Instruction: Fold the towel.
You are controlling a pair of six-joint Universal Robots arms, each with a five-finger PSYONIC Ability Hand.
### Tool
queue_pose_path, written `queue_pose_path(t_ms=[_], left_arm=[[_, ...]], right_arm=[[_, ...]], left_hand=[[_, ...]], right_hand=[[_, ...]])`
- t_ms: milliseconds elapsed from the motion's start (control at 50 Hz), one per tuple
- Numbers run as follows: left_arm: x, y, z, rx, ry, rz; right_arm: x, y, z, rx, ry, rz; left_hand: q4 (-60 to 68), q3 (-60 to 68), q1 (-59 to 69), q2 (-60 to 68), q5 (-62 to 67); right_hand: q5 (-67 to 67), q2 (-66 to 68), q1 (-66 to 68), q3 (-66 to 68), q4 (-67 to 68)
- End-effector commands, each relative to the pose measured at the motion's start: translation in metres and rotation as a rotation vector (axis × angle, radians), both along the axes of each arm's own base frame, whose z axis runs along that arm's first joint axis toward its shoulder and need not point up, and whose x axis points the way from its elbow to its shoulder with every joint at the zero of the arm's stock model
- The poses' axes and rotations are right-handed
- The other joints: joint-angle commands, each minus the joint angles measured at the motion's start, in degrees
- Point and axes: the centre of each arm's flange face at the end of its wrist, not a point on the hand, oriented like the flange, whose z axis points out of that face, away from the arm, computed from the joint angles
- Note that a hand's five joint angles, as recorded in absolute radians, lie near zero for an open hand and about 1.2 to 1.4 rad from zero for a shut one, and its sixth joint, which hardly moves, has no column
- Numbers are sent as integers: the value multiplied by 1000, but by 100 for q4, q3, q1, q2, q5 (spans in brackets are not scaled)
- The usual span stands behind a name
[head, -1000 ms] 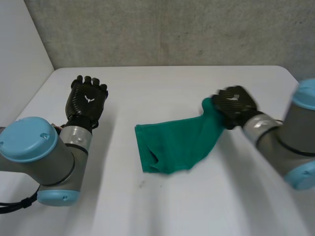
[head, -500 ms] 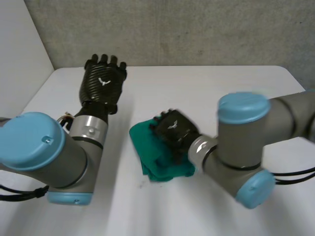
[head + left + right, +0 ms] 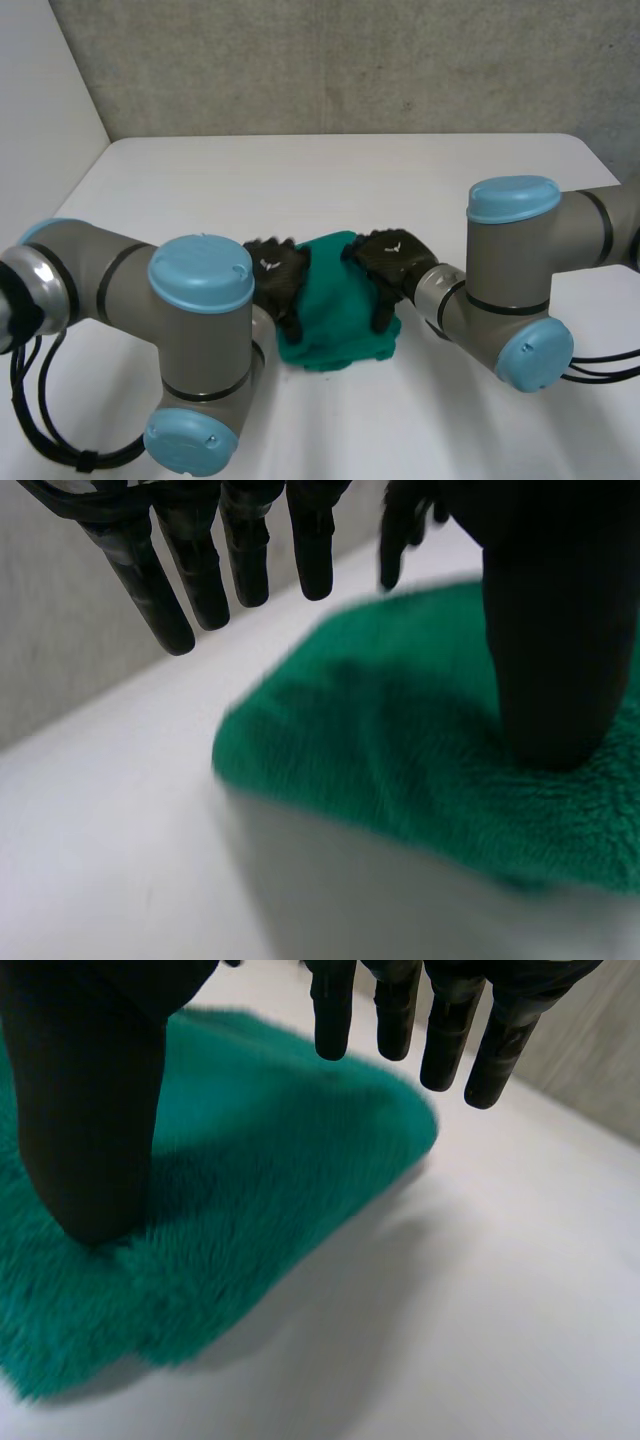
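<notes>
We pin green fleecy towel [image 3: 338, 305], folded small, mid white table [image 3: 300, 180]: left hand [image 3: 275, 282] on its left edge, right hand [image 3: 385, 262] on right edge. Fingers straight, thumbs pressing, likely to flatten fold.

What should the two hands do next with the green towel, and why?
Probably press both hands down once, to flatten the fold. The towel lies as a compact bundle on the table; the left hand rests on its left edge and the right hand on its right edge, fingers straight, gripping nothing.
</notes>
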Motion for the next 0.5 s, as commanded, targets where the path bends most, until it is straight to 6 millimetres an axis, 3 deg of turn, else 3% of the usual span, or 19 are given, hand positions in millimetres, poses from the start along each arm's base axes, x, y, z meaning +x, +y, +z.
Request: queue_pose_path(t_ms=[20, 120, 180, 220, 240, 260, 280, 300, 320, 340, 360, 400, 480, 500], left_arm=[[13, -5, -20, 46, -82, 65], [14, -4, -17, 43, -80, 59], [12, -4, -3, 11, -54, 56], [11, -5, 19, -35, -11, 55], [11, -5, 19, -35, -11, 55], [11, -6, 32, -62, 14, 56], [11, -6, 32, -62, 15, 56], [11, -6, 45, -88, 40, 58], [12, -7, 67, -134, 82, 62], [16, -10, 87, -176, 120, 76], [16, -11, 87, -177, 121, 76], [28, -22, 112, -229, 161, 121], [68, -48, 170, -365, 247, 243], [73, -49, 177, -377, 255, 251]], right_arm=[[0, -1, -10, 47, 36, -2], [0, -1, -6, 34, 28, -2], [0, -2, 4, 10, 14, -5], [-3, -5, 27, -44, -28, -26], [-3, -5, 27, -44, -28, -27], [-6, -9, 41, -83, -52, -46], [-8, -12, 56, -132, -82, -67], [-10, -13, 65, -160, -99, -85], [-20, -19, 96, -253, -164, -167], [-25, -21, 107, -283, -187, -205], [-31, -23, 117, -311, -209, -246], [-49, -26, 148, -397, -267, -356], [-70, -28, 183, -496, -306, -464], [-74, -29, 186, -506, -300, -482]], left_hand=[[1, -65, -75, 1, 76], [1, -65, -75, 1, 76], [-66, -132, -142, -66, 9], [-82, -149, -159, -83, -8], [-83, -149, -159, -83, -8], [-83, -149, -159, -83, -8], [-83, -149, -159, -83, -8], [-133, -199, -209, -133, -58], [-216, -283, -293, -217, -142], [-234, -300, -310, -234, -159], [-234, -300, -311, -235, -160], [-301, -367, -377, -301, -226], [-368, -434, -445, -369, -294], [-369, -435, -445, -369, -294]], right_hand=[[-333, -242, -120, -190, -296], [-333, -242, -120, -190, -296], [-333, -242, -120, -190, -296], [-333, -242, -120, -190, -296], [-333, -242, -120, -190, -296], [-333, -242, -120, -190, -296], [-333, -242, -120, -190, -296], [-333, -242, -120, -190, -296], [-333, -242, -120, -190, -296], [-333, -242, -120, -190, -296], [-333, -242, -120, -190, -296], [-333, -242, -120, -190, -296], [-333, -242, -120, -190, -296], [-333, -242, -120, -190, -296]])
